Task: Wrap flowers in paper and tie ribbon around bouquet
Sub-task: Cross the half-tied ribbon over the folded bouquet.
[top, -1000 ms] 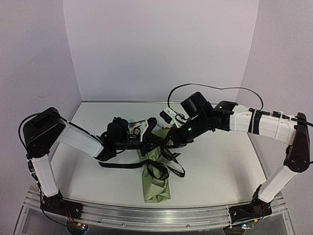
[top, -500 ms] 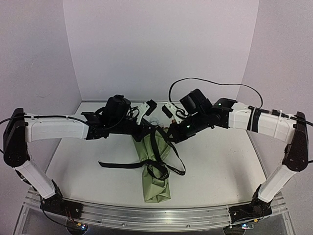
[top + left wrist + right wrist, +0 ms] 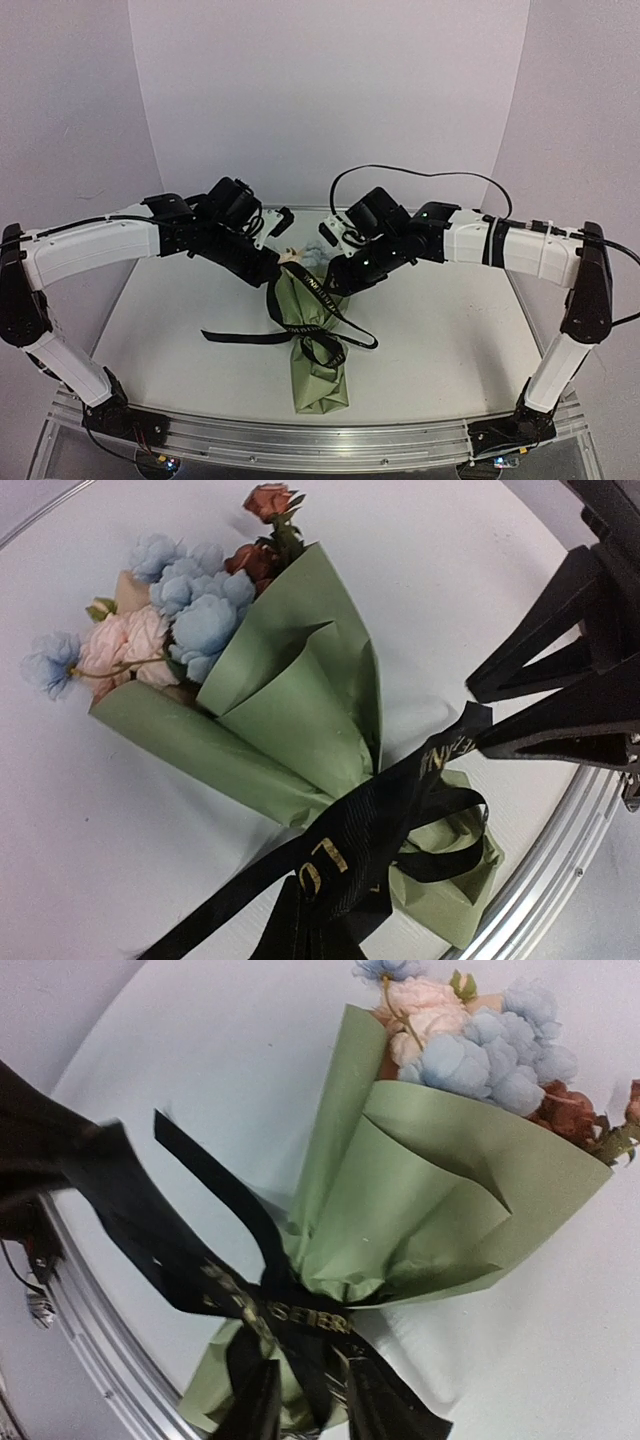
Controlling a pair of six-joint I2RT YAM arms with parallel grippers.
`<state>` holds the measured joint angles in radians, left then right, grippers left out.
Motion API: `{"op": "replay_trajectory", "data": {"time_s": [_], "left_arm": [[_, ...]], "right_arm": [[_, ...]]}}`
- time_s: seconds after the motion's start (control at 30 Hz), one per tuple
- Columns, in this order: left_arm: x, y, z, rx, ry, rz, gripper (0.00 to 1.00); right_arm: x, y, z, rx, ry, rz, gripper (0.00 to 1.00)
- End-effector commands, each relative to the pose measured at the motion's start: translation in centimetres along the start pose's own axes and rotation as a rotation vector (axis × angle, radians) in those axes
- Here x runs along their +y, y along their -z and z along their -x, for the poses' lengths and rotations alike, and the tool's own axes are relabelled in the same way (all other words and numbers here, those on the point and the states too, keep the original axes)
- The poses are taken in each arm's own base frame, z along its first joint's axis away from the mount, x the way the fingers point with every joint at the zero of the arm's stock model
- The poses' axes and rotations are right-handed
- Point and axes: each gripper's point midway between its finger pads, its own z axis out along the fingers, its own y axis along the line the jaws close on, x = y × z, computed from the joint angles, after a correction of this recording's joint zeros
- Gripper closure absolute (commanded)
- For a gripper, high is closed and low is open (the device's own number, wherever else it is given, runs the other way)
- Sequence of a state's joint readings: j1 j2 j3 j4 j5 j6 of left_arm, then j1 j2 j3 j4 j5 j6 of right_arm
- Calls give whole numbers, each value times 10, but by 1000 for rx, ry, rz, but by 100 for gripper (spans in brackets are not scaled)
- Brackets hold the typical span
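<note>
Ribbon (image 3: 350, 850) is wound and knotted around the narrow waist of the bouquet (image 3: 318, 385). The bouquet is laid near the middle of the bench (image 3: 450, 340), stem end toward the near edge and wide end toward the back wall. Flowers (image 3: 190, 590) in pale blue, pink-cream and brownish red are seen sticking out of the wide mouth of the paper (image 3: 290, 710), which is folded around them as an olive-green cone and bunched below the knot. One ribbon tail is stretched flat across the bench to the left of the bouquet, and loops are seen lying just right of the knot. Another strand is drawn up from the knot to the left tool (image 3: 478, 718), whose fingers are pressed together on its end, so the ribbon is gripped there. The right tool (image 3: 335, 282) is held just above the wide end of the bouquet, close beside the left tool. In the right wrist view its fingers are shown at the bottom centre, and the left tool only as a dark blur at the left edge, with ribbon running from it toward the knot. The right tool's jaws are parted.
</note>
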<state>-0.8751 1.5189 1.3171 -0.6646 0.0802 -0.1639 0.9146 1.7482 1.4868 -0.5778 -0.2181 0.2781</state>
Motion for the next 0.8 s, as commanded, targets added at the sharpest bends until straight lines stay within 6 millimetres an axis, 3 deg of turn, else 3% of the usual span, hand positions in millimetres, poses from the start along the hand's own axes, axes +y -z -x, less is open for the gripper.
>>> {"op": "replay_trajectory", "data": {"time_s": [0.0, 0.13, 0.4, 0.77], "left_arm": [[11, 21, 3, 45, 79, 55, 100], [9, 12, 0, 102, 97, 28, 100], [-1, 12, -5, 160, 116, -69, 100], [-13, 16, -25, 230, 145, -146, 100]], "right_arm": [[-18, 5, -19, 45, -49, -119, 53], [-18, 19, -37, 43, -86, -154, 41], [-4, 6, -93, 117, -111, -195, 42], [8, -31, -106, 114, -235, -167, 44]]}}
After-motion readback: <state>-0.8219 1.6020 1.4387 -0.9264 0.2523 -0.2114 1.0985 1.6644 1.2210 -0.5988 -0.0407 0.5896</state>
